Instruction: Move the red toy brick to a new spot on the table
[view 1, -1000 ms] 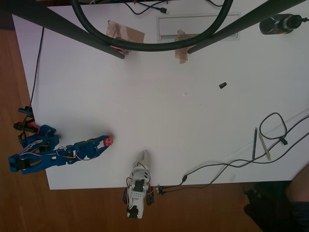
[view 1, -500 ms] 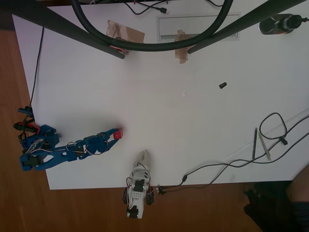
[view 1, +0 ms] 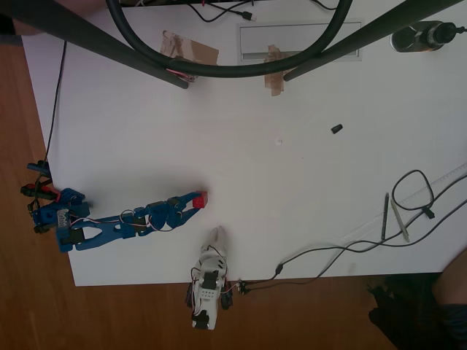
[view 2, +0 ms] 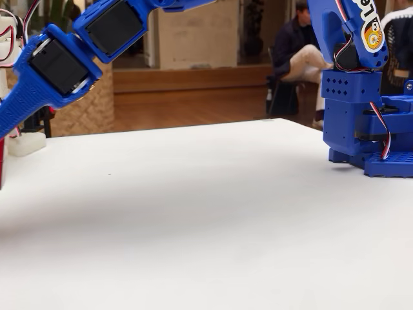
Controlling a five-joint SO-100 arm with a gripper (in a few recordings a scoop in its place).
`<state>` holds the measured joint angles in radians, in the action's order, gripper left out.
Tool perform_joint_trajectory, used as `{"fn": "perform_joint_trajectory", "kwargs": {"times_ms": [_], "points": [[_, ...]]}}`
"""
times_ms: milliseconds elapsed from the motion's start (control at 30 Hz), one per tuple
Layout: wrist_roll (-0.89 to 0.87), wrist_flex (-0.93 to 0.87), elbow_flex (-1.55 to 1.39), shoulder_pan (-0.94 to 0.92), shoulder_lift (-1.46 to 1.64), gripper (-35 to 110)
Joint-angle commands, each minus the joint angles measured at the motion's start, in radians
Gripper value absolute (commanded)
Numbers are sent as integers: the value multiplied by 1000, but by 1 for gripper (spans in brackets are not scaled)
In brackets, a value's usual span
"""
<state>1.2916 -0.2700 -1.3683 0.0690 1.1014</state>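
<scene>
In the overhead view the blue arm reaches from its base at the table's left edge toward the right. Its gripper (view 1: 194, 202) is shut on the red toy brick (view 1: 200, 197), which sticks out at the fingertips over the white table (view 1: 255, 160), left of centre near the front edge. Whether the brick touches the surface cannot be told from above. In the fixed view the arm's blue links (view 2: 71, 55) cross the top left above the table (view 2: 206, 219), and a red sliver (view 2: 2, 165) at the left edge cannot be identified.
Brown tape patches (view 1: 191, 49) lie at the back of the table. A small black piece (view 1: 336, 129) sits right of centre. Two pens (view 1: 387, 216) and a looped black cable (view 1: 413, 191) lie at the right. A black ring and bars (view 1: 219, 69) hang overhead. The arm's base (view 2: 364, 129) stands at the right.
The gripper has carried the red brick to the right and slightly up in the overhead view, about fifty pixels in one second, as the arm stretched out.
</scene>
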Motion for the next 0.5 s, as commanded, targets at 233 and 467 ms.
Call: {"fn": "perform_joint_trajectory", "kwargs": {"times_ms": [233, 467], "points": [[-46, 78, -41, -83, 57, 1], [-161, 28, -95, -34, 106, 0]]}}
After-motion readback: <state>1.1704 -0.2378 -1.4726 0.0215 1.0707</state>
